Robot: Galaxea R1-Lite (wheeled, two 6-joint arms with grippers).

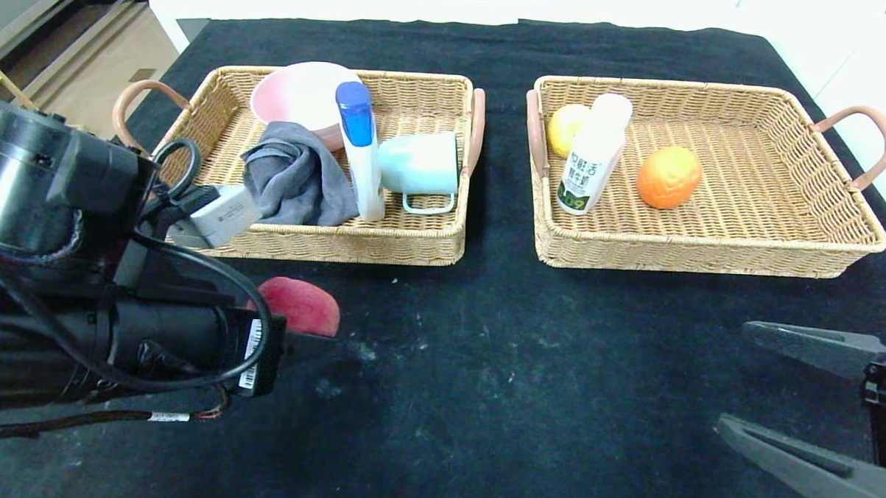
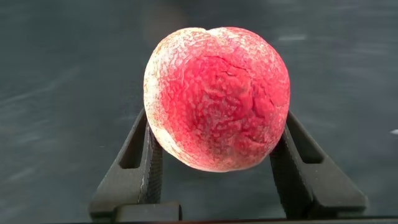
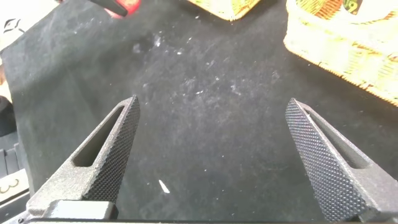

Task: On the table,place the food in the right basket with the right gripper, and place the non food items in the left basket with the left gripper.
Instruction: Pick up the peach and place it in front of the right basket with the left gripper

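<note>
Left claw (image 2: 214, 165): fingers pinch the peach (image 2: 217, 96) from both sides, pads pressed against its skin, fruit seated between the finger tips. From the head camera the peach (image 1: 301, 305) shows just beyond the left arm, in front of the left basket (image 1: 197, 122), over the black worktop (image 1: 484, 339); whether it touches the cloth cannot be told.

Right claw (image 1: 777, 382): spread wide, holds nothing, touches nothing. It sits at the near right corner of the worktop, in front of the right basket (image 1: 786, 128). Wrist camera confirms both fingers (image 3: 106, 162) well apart with bare cloth between them.

Left basket contents: pink bowl (image 1: 301, 96) at the far side, grey cloth (image 1: 298, 181), blue-capped white bottle (image 1: 362, 147) leaning over the cloth, pale teal mug (image 1: 420, 163) on its side.

Right basket contents: yellow fruit (image 1: 565, 128) at the far left corner, white bottle with green label (image 1: 593, 162) standing just beside it, orange (image 1: 668, 177) near the middle, apart from the bottle.
</note>
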